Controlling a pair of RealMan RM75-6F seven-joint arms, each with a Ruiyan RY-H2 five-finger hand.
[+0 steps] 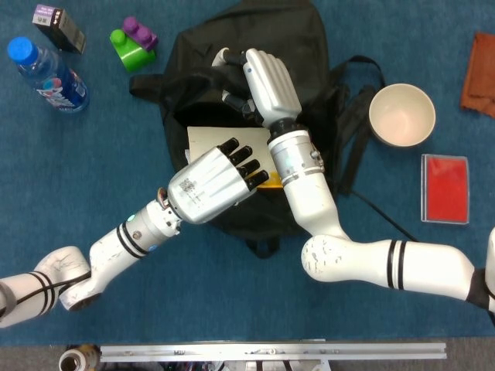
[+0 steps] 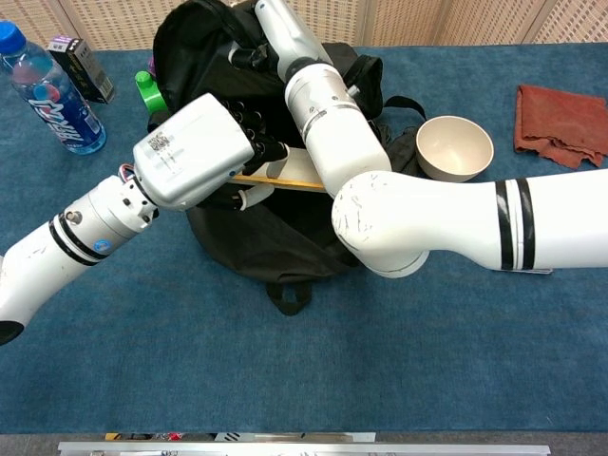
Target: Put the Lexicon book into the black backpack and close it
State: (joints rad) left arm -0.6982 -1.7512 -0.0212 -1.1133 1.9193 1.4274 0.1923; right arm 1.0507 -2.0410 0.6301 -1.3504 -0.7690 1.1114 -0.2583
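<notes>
The book [image 1: 220, 143] sits half inside the backpack [image 1: 286, 39] at the table's far-centre edge. The left hand [image 1: 213, 184] grips the book's near edge; the right hand [image 1: 267, 81] holds the opening's fabric up. The push should stay level, so corners clear the zipper.

- One black backpack [image 1: 240, 46] in front of me.
- One book [image 1: 213, 141], pale with a yellow edge.
- One water bottle [image 1: 48, 73].
- One small dark carton [image 1: 59, 26].
- Two toy blocks: one green [image 1: 131, 51], one purple [image 1: 140, 32].
- One bowl [image 1: 401, 114].
- One red case [image 1: 445, 188].
- One rust-red cloth [image 2: 556, 112].
</notes>
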